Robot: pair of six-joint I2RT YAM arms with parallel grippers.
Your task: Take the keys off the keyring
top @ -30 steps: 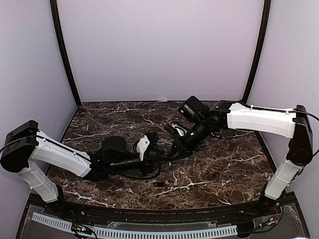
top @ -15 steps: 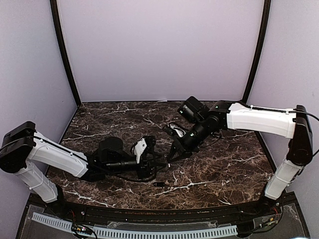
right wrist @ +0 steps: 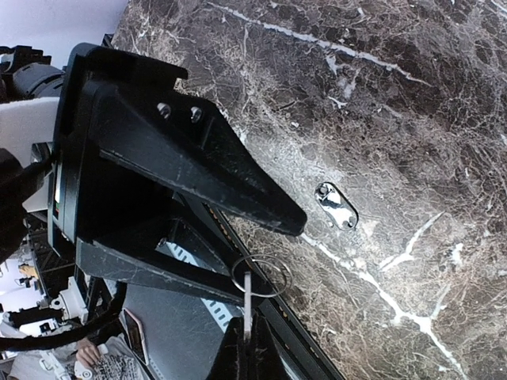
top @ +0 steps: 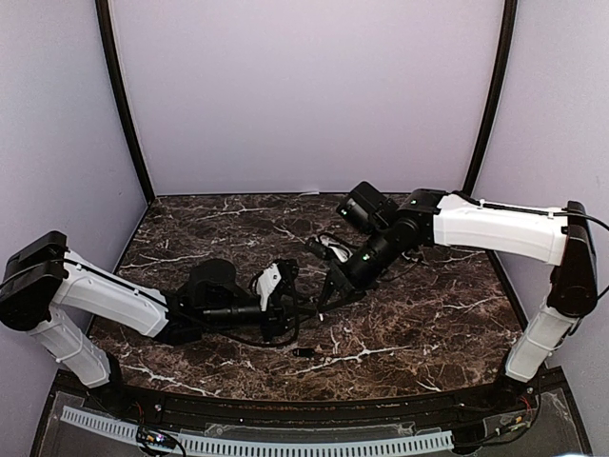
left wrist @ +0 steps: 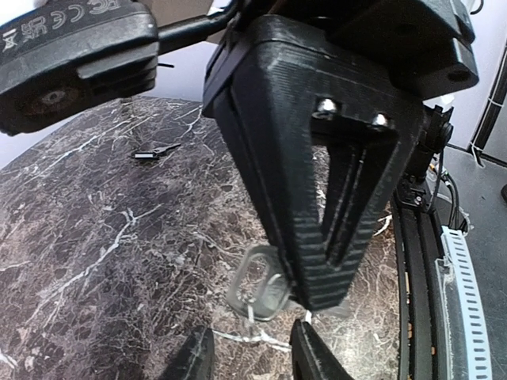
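While my right gripper [right wrist: 247,342] sits pinched fully closed on the keyring [right wrist: 258,277] near the middle of the marble table [top: 428,333], my left gripper [left wrist: 253,356] faces it almost tip to tip, jaws partway apart with nothing that I can see caught between them. One loose key [top: 304,352] lies flat on the table, nearer the front edge and a little apart from both grippers. I can't tell whether any key hangs on the ring.
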